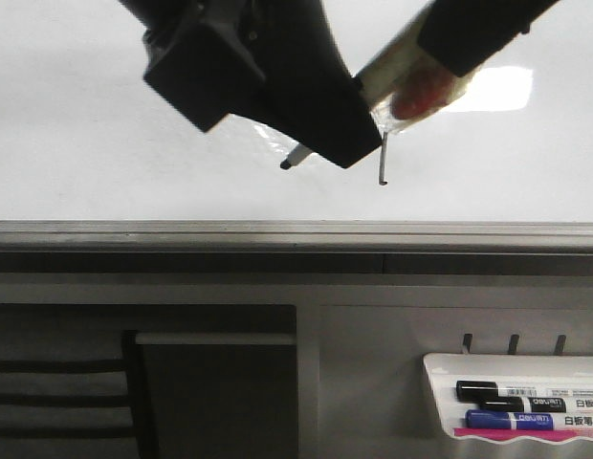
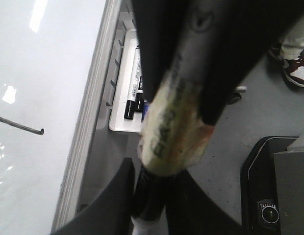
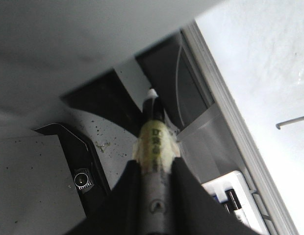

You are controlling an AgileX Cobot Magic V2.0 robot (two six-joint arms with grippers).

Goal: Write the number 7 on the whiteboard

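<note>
The whiteboard (image 1: 86, 143) fills the upper half of the front view. On it is a thin black stroke with a small hook at its end (image 1: 384, 158), part of the number 7 (image 2: 19, 126) (image 3: 291, 121); its top is hidden behind the grippers. My right gripper (image 1: 440, 43) (image 3: 154, 176) is shut on a marker (image 1: 406, 91) (image 3: 154, 142) wrapped in yellowish tape. My left gripper (image 1: 344, 129) (image 2: 154, 196) is shut on the same marker's (image 2: 174, 122) black end. Both hang in front of the board, just beside the stroke.
The board's grey frame edge (image 1: 296, 234) runs below the grippers. A white marker tray (image 1: 512, 402) (image 2: 123, 83) (image 3: 235, 196) with black and blue markers hangs at the lower right. On the floor are a dark base (image 2: 269, 191) and a person's shoes (image 2: 296, 68).
</note>
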